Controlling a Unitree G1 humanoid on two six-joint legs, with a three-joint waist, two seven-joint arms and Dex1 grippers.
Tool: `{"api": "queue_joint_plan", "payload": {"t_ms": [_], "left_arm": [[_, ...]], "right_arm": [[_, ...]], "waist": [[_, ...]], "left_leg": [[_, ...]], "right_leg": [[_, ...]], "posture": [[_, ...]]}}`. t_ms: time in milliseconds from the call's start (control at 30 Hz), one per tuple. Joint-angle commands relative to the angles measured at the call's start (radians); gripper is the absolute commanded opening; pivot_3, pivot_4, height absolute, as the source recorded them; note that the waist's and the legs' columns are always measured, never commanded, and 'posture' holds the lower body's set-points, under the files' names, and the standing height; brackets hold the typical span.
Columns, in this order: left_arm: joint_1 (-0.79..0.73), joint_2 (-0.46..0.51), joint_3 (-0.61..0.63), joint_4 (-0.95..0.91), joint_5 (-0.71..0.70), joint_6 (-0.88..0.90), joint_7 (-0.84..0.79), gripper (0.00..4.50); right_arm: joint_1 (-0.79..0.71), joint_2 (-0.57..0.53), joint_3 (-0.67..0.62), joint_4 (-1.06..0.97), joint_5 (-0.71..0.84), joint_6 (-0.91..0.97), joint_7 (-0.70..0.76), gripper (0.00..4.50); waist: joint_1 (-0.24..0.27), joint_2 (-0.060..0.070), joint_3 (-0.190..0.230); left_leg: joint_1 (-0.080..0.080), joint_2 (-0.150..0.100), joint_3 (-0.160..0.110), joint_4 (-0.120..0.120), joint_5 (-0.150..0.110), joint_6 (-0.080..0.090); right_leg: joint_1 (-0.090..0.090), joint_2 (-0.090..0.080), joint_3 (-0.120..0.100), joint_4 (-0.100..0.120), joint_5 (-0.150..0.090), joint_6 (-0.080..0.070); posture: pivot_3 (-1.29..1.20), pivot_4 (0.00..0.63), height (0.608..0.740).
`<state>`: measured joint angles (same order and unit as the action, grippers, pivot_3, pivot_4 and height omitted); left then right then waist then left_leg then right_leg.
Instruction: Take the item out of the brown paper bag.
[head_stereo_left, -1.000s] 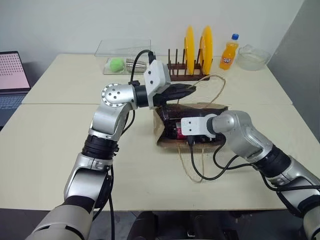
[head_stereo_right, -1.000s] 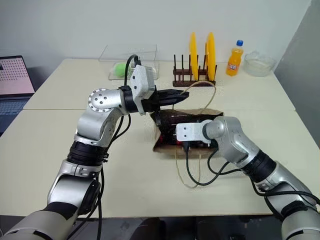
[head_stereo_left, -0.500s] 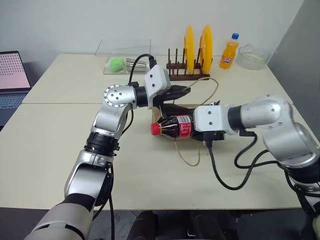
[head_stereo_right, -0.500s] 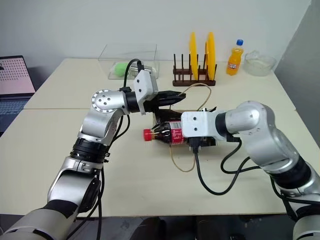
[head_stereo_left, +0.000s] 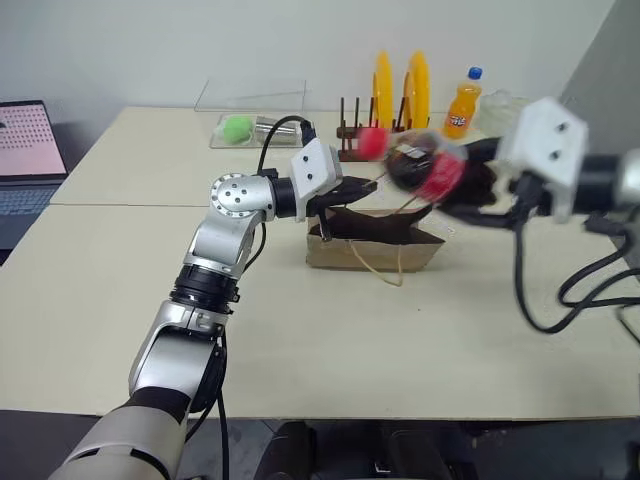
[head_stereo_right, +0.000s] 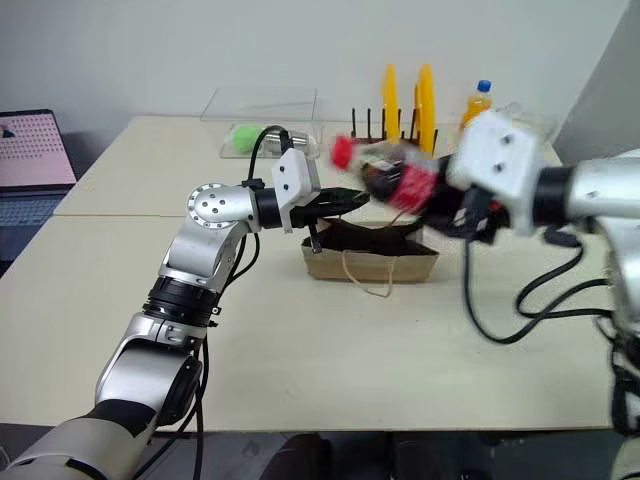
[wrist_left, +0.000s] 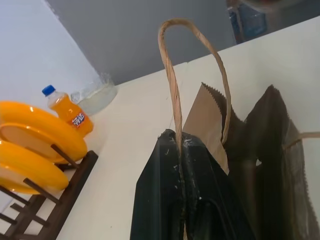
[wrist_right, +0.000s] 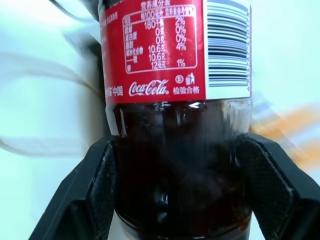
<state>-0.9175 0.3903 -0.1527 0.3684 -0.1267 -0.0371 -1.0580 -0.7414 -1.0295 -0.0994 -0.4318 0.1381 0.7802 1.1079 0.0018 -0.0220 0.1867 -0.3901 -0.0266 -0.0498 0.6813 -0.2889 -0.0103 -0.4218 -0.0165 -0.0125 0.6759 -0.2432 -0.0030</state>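
Observation:
The item, a dark cola bottle (head_stereo_left: 425, 170) with a red cap and red label, hangs tilted in the air above the brown paper bag (head_stereo_left: 372, 248). My right gripper (head_stereo_left: 468, 182) is shut on the bottle's lower body. In the right wrist view its two black pads (wrist_right: 95, 190) press the bottle (wrist_right: 175, 75) from both sides. The creased bag stands on the table with its mouth open upward. My left gripper (head_stereo_left: 364, 185) is shut on one tan loop handle (wrist_left: 192, 60) at the bag's upper edge and holds it up.
Behind the bag stands a wooden plate rack (head_stereo_left: 355, 140) with yellow plates. An orange soda bottle (head_stereo_left: 461, 105) and a glass bowl (head_stereo_left: 500, 105) sit at the back right. A clear box (head_stereo_left: 250, 110) holding a green ball is back left. A laptop (head_stereo_left: 25, 150) is at far left.
My right gripper has drawn the cola bottle out of the bag and swung it up and to the right. The bag now stands more upright. The left gripper has kept its hold on the handle.

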Motion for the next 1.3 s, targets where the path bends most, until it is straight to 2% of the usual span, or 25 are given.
{"api": "queue_joint_plan", "payload": {"t_ms": [33, 267, 467, 767, 967, 1100, 1300], "left_arm": [[-0.006, 0.008, 0.005, -0.015, 0.003, -0.019, 0.003, 0.00], [-0.009, 0.009, 0.005, -0.009, 0.010, -0.024, 0.005, 0.00], [-0.003, 0.008, 0.006, -0.024, 0.009, -0.021, 0.007, 0.00], [-0.004, 0.005, 0.005, -0.027, 0.007, -0.020, 0.005, 0.00], [-0.009, 0.002, 0.004, -0.019, 0.009, -0.026, 0.004, 0.00], [-0.008, 0.003, 0.006, -0.021, 0.009, -0.025, 0.004, 0.00], [-0.009, 0.008, 0.006, -0.017, 0.015, -0.025, 0.009, 0.00]], "right_arm": [[0.074, -0.085, -0.054, 0.123, -0.071, -0.153, -0.046, 3.11], [0.144, -0.090, 0.082, 0.403, -0.197, -0.356, -0.123, 3.11], [0.095, -0.020, 0.257, 0.642, -0.318, -0.468, -0.132, 3.11], [0.006, 0.121, 0.335, 0.874, -0.341, -0.470, -0.121, 3.11], [-0.041, 0.129, 0.375, 0.968, -0.385, -0.520, -0.087, 3.11], [-0.050, 0.132, 0.370, 0.979, -0.385, -0.532, -0.079, 4.47], [-0.047, 0.084, 0.325, 0.872, -0.375, -0.560, -0.064, 4.47]], "waist": [[-0.001, 0.000, 0.000], [-0.011, 0.000, 0.000], [-0.011, 0.000, 0.000], [-0.010, 0.001, 0.000], [-0.009, 0.001, 0.000], [-0.008, 0.001, 0.000], [-0.009, 0.001, 0.000]], "left_leg": [[0.000, 0.000, 0.001, 0.000, 0.000, 0.000], [0.005, 0.001, 0.006, -0.001, 0.000, 0.000], [0.006, 0.002, 0.008, -0.001, 0.000, 0.000], [0.006, 0.002, 0.008, -0.001, 0.000, 0.000], [0.006, 0.002, 0.008, -0.001, 0.000, 0.000], [0.006, 0.002, 0.008, -0.001, 0.000, 0.000], [0.006, 0.002, 0.008, -0.001, 0.000, 0.000]], "right_leg": [[0.000, 0.000, 0.000, 0.000, 0.000, 0.000], [0.000, 0.000, 0.004, 0.003, 0.000, 0.000], [0.000, 0.000, 0.005, 0.004, 0.000, 0.000], [0.000, 0.000, 0.005, 0.004, 0.000, 0.000], [0.000, 0.000, 0.005, 0.003, 0.000, 0.000], [0.001, 0.000, 0.005, 0.003, 0.000, 0.000], [0.001, 0.000, 0.005, 0.004, 0.000, 0.000]], "posture": [[0.00, 0.150, 0.740], [0.00, 0.150, 0.740], [0.00, 0.150, 0.740], [0.00, 0.150, 0.740], [0.00, 0.150, 0.740], [0.00, 0.150, 0.740], [0.00, 0.150, 0.740]]}}
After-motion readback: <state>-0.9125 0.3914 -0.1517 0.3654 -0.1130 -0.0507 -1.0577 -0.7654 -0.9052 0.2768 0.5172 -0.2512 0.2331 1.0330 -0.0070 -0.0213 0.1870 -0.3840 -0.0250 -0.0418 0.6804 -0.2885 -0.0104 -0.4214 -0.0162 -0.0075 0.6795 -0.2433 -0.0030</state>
